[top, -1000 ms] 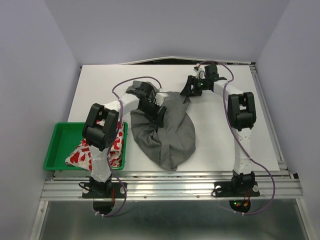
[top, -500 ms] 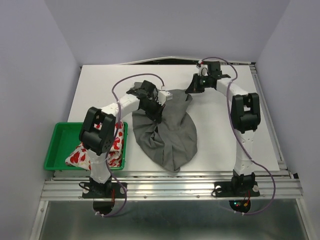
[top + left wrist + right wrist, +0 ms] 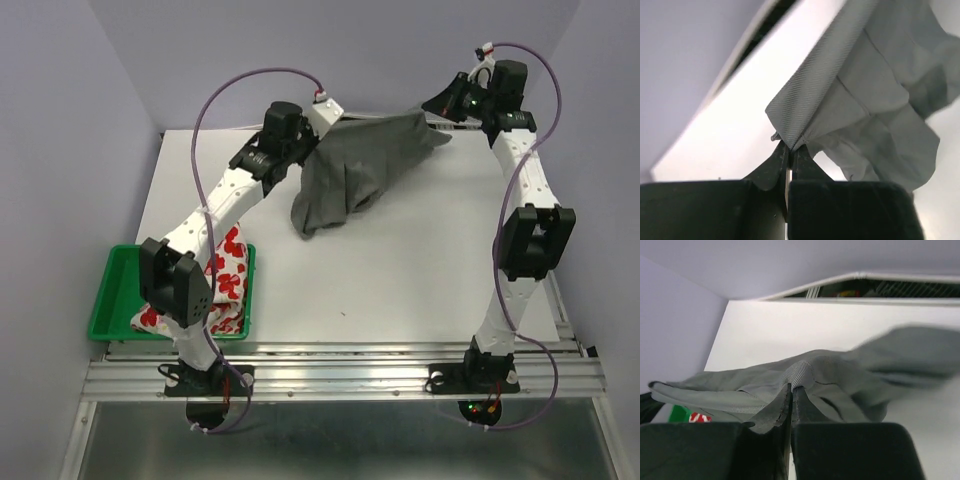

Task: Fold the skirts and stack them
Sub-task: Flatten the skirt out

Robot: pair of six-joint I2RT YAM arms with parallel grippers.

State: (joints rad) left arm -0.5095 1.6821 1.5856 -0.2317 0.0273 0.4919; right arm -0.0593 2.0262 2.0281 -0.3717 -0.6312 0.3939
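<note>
The dark grey skirt (image 3: 365,165) is suspended over the far half of the tabletop (image 3: 420,260), held at two points on its upper edge. The left pincer (image 3: 788,150) is closed on the left end of that edge, with a ridge of the twill cloth caught between its fingertips. The right pincer (image 3: 791,390) is closed on the right end, with a fold of the cloth trapped between its tips. The skirt's long axis runs left to right between the two grip points, close to the far edge of the tabletop, and the upper edge is drawn nearly straight. The remaining cloth hangs in loose folds and tapers to a point directed toward the near left; contact between this low end and the tabletop cannot be confirmed. The white skirt with red print (image 3: 228,275) lies bunched in the right part of the green tray (image 3: 115,290) at the near-left corner, partly hidden by the left arm and well apart from the grey skirt.
</note>
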